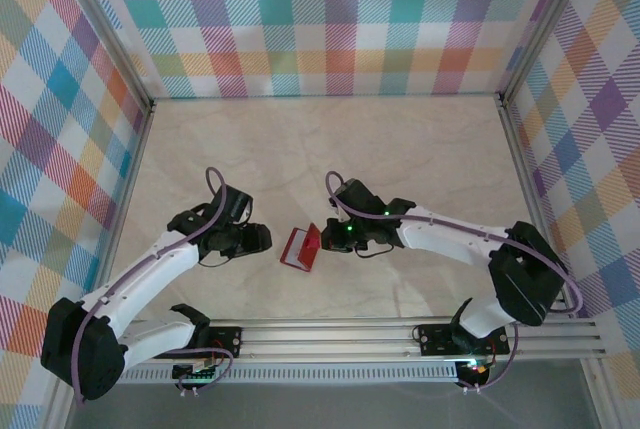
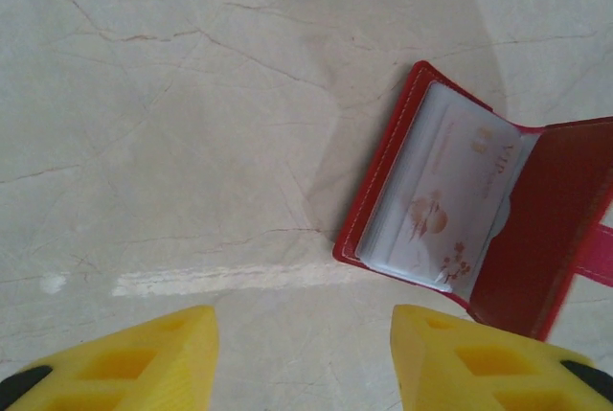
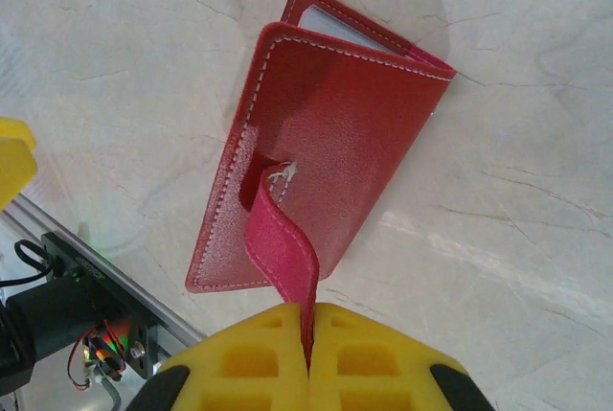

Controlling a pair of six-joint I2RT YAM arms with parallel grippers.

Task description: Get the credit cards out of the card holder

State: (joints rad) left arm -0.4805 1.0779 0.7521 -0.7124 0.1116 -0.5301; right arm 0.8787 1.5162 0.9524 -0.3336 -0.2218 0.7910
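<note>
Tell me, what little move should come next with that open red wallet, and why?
Probably the left hand should ease forward to the white card: it stands open, short of the card holder, while the right hand pinches the snap tab, holding it open with the card exposed.

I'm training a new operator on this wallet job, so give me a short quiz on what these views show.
1. True or false: the left claw is gripping the card.
2. What is the right claw shut on? A) the tab of the wallet B) the card C) nothing
3. Where does the card sit?
Key: 1 false: its jaws stand open, apart from the wallet. 2 A. 3 In the wallet's inner pocket.
</note>
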